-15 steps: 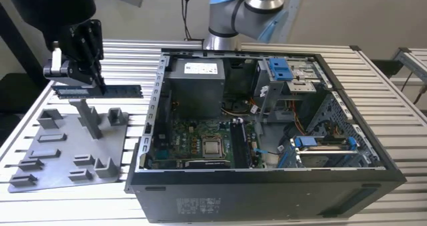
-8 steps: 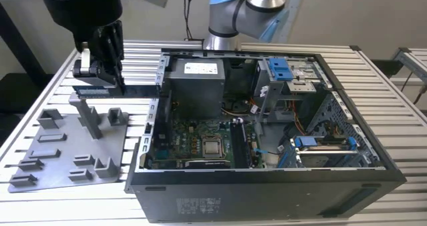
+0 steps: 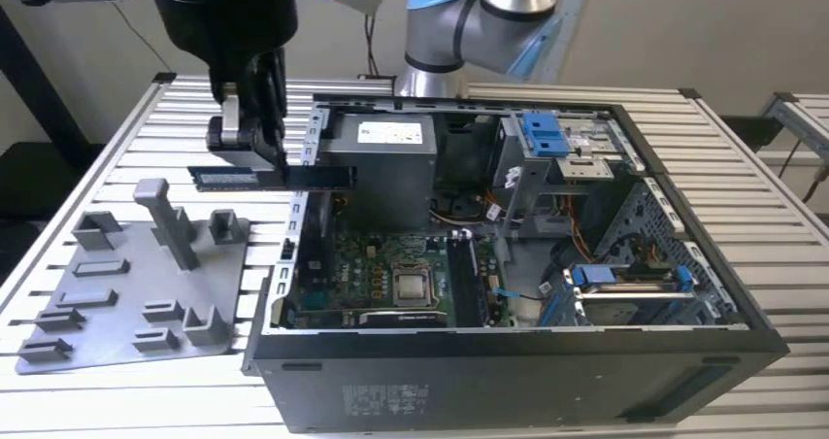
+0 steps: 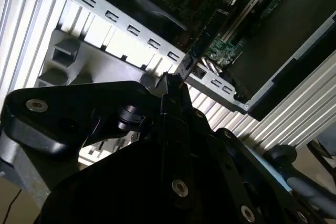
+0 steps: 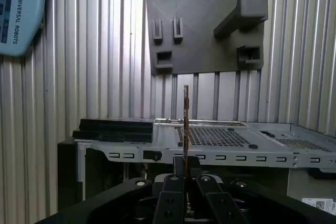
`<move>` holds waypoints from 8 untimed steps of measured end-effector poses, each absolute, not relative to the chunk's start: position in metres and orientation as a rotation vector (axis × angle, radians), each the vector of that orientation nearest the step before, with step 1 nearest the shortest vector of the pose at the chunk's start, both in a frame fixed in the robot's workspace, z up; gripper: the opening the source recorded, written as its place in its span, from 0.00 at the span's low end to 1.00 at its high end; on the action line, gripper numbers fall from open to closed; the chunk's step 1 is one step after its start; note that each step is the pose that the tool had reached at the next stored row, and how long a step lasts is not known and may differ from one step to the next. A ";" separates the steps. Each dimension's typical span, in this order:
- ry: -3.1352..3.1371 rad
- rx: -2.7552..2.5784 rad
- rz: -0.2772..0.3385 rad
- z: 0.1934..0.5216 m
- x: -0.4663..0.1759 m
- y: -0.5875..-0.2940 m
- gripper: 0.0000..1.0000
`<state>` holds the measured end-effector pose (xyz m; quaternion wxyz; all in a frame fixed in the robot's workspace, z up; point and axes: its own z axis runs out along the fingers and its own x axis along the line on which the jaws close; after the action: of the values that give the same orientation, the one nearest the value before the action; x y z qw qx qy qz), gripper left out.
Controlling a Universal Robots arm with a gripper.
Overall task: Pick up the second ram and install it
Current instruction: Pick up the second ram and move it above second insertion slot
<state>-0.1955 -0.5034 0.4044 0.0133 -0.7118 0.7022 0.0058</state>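
Fingers (image 3: 268,140) clamp the memory stick (image 3: 279,177), holding it level and on edge over the wall of the open computer case (image 3: 518,352) at the exterior view's left. Inside the case sit a motherboard (image 3: 356,264) with a silver processor chip (image 3: 414,286), a grey power supply (image 3: 376,162) and blue drive brackets (image 3: 545,133). A grey fixture plate (image 3: 130,269) lies on the bench (image 3: 130,109) alongside.

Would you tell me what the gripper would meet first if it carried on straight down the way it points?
Probably the computer case's upper rim: the gripper, shut on the second ram, points down, and the ram overhangs that rim and the slatted table. Depth is unclear.
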 end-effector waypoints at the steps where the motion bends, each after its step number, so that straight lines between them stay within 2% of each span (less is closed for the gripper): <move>1: 2.188 -2.218 0.018 0.404 -0.191 -0.503 0.14; 8: 2.188 -2.218 0.018 0.404 -0.159 -0.503 0.14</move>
<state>-0.1590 -0.5034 0.4044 0.0132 -0.7118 0.7022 0.0058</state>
